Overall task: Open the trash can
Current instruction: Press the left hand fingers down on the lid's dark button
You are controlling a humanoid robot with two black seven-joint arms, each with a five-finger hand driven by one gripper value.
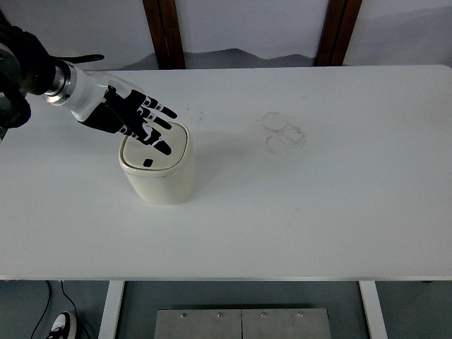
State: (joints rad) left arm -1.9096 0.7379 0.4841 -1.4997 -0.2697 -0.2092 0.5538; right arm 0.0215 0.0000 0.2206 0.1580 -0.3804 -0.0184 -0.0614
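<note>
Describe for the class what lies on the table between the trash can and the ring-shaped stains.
Nothing: in the top view, the table between the trash can and the ring stains is bare white surface.

We see an evenly lit, fairly bright picture, with soft, diffuse light and no harsh glare. The white table [318, 198] looks slightly grey-blue and dims a little toward its near edge. The bin [157, 167] casts only a faint, soft shadow on its right. The hand [131, 116] throws a weak shadow on the lid. Focus is sharp across the table; faint ring stains [282, 132] stay legible. The table's far edge bows slightly, hinting at mild lens distortion.
</note>
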